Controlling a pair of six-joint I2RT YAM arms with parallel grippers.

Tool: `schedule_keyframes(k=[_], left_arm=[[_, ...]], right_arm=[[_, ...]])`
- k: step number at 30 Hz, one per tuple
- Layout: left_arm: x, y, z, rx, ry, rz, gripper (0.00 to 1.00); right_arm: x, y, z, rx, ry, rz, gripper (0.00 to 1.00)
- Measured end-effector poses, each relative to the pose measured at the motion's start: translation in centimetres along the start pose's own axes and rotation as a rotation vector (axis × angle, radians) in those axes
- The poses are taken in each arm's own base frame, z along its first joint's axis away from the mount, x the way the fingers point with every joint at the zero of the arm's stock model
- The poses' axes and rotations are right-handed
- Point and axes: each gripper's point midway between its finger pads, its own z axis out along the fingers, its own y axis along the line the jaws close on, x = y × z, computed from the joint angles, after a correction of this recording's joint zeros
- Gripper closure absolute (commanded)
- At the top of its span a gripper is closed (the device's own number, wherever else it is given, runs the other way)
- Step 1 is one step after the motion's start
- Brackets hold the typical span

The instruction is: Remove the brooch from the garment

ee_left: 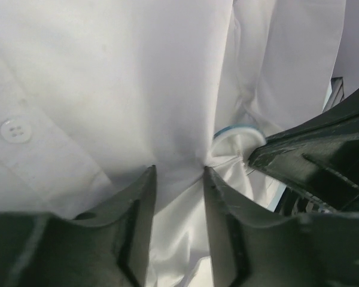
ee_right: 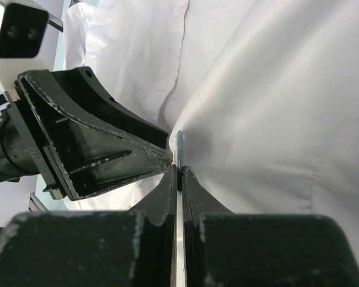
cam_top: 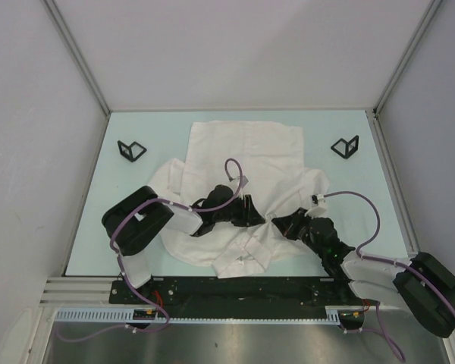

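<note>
The garment (cam_top: 243,144) is a large white shirt lying crumpled on the teal table (cam_top: 152,129). Both grippers meet at its lower middle. My left gripper (cam_top: 256,211) (ee_left: 178,173) is partly open, with nothing held between its fingers. The brooch (ee_left: 236,136) is a round white disc with a blue rim, standing on the cloth just right of the left fingertips. My right gripper (cam_top: 278,222) (ee_right: 179,170) is shut on the brooch, seen edge-on (ee_right: 179,143) in the right wrist view. The brooch is hidden in the top view.
Two small black triangular brackets (cam_top: 131,150) (cam_top: 346,145) stand on the table beside the shirt's far corners. Grey walls enclose the table on three sides. Purple cables (cam_top: 231,168) loop above both wrists. A white shirt button (ee_left: 15,130) lies left of the left fingers.
</note>
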Motion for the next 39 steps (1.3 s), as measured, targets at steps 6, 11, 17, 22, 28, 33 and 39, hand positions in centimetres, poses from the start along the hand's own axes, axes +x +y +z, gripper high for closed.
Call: schedule_keyframes(k=[6, 11, 17, 22, 28, 33, 39], left_arm=[[0.8, 0.2, -0.6, 0.022, 0.014, 0.014, 0.43], [1.2, -0.3, -1.0, 0.058, 0.027, 0.033, 0.37], [1.7, -1.9, -0.9, 0.154, 0.063, 0.061, 0.21], [1.7, -2.2, 0.0, 0.177, 0.088, 0.060, 0.28], [1.4, -2.3, 1.1, 0.186, 0.103, 0.041, 0.38], [1.0, -1.9, 1.1, 0.182, 0.098, 0.007, 0.47], [1.0, -1.7, 1.1, 0.228, 0.105, -0.046, 0.40]], right_arm=[[-0.2, -0.4, -0.6, 0.022, 0.006, -0.063, 1.00], [-0.2, -1.0, -0.6, 0.072, 0.032, -0.122, 1.00], [0.2, -1.6, -0.6, 0.093, 0.051, -0.148, 1.00], [0.3, -1.0, -0.4, 0.072, 0.045, -0.157, 1.00], [-0.1, -0.2, -0.3, 0.044, 0.015, -0.172, 1.00], [-0.1, -0.1, -0.3, 0.032, 0.002, -0.173, 1.00], [0.0, -0.2, -0.4, 0.026, -0.002, -0.172, 1.00]])
